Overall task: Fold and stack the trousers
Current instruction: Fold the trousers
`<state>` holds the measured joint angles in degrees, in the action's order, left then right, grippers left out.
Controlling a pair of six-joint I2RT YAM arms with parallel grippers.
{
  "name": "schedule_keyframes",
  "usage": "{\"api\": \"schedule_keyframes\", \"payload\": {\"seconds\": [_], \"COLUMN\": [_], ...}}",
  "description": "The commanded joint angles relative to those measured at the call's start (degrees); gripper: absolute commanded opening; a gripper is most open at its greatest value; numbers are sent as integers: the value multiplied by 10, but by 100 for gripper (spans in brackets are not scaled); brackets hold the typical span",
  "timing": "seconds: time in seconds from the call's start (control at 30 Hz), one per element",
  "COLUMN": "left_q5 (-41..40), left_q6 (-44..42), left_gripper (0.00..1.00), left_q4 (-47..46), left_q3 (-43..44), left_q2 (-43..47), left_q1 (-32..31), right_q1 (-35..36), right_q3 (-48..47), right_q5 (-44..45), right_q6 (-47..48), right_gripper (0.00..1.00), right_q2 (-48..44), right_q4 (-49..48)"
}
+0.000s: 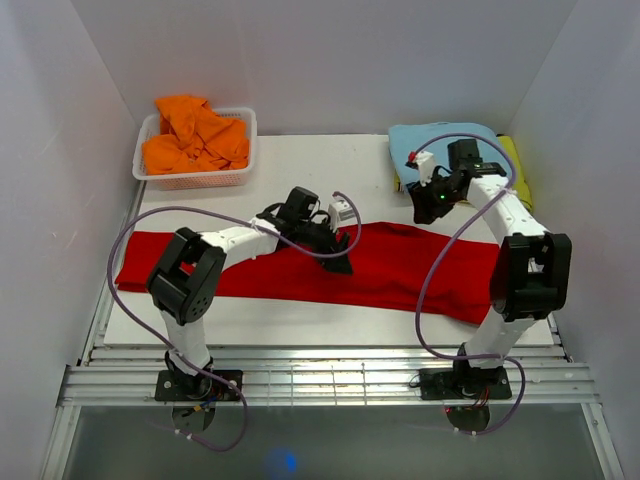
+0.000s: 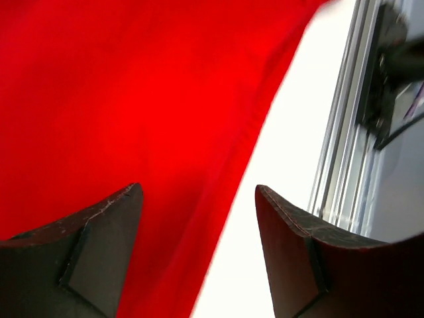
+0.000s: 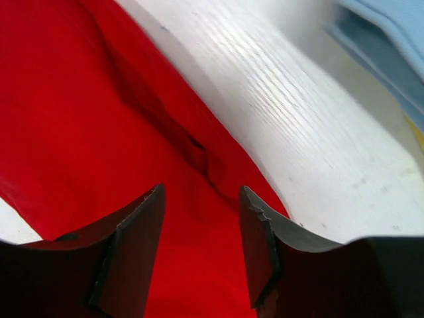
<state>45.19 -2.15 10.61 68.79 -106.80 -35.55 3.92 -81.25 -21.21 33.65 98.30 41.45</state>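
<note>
First fold seems pending: over the flat trousers [image 1: 400, 265], the left hand [image 2: 199, 199] at their middle gapes wide, the right hand [image 3: 202, 199] at their far edge half open, both empty; next, grip fabric.

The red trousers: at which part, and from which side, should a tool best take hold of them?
Grip the trousers at their near long edge, coming straight down from above. The cloth lies flat on the table, so probably only an edge lets one finger slide under.
</note>
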Motion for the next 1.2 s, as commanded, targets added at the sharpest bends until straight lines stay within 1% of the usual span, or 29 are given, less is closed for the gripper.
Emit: {"api": "schedule_keyframes", "payload": {"seconds": [0.0,0.07,0.13,0.23,0.27,0.37,0.43,0.53,0.57,0.63,0.67,0.7,0.73,0.77,0.83,0.93,0.97,1.0,1.07,1.13,1.17], "left_q5": [-49,-69,-85,-113,-115,-122,-128,-135,-135,-136,-138,-140,-149,-153,-163,-174,-162,-129,-112,-97,-94], "left_q6": [-62,-66,-69,-75,-76,-66,-58,-52,-50,-49,-47,-46,-44,-42,-37,-27,-26,-29,-38,-53,-62], "left_gripper": [79,79,78,76,76,75,75,76,76,77,77,77,77,77,77,77,76,76,73,71,68], "left_q4": [21,27,29,24,21,11,6,4,5,8,8,7,7,7,8,6,2,-5,-23,-21,0], "left_q3": [-60,-87,-98,-111,-114,-125,-128,-120,-118,-113,-113,-113,-112,-111,-110,-106,-106,-113,-124,-127,-125], "left_q2": [66,76,80,84,84,80,73,63,59,55,54,49,47,46,40,41,45,53,82,88,81], "left_q1": [-15,-17,-16,-16,-16,-15,-16,-16,-16,-15,-16,-16,-16,-15,-15,-11,-8,-6,-6,-7,-7], "right_q1": [74,109,129,145,147,153,159,173,181,189,192,194,195,195,196,196,196,197,196,197,197], "right_q3": [-8,-2,-7,-14,-27,-68,-72,-46,-37,-19,-14,-11,-9,-9,-8,5,6,5,-2,-10,-17], "right_q5": [65,114,143,160,154,168,180,212,247,268,281,285,288,294,311,361,372,373,372,373,376], "right_q6": [-55,-66,-68,-75,-80,-98,-107,-111,-108,-100,-97,-94,-91,-86,-78,-52,-45,-39,-37,-33,-32], "right_gripper": [55,60,59,36,25,12,11,34,42,50,59,64,66,72,73,74,74,74,74,74,74], "right_q2": [11,21,32,45,56,83,103,109,109,109,109,112,115,118,124,128,130,133,140,147,152], "right_q4": [-30,-51,-55,-69,-66,-29,-20,-36,-49,-58,-62,-66,-68,-67,-76,-109,-113,-114,-110,-105,-101]}}
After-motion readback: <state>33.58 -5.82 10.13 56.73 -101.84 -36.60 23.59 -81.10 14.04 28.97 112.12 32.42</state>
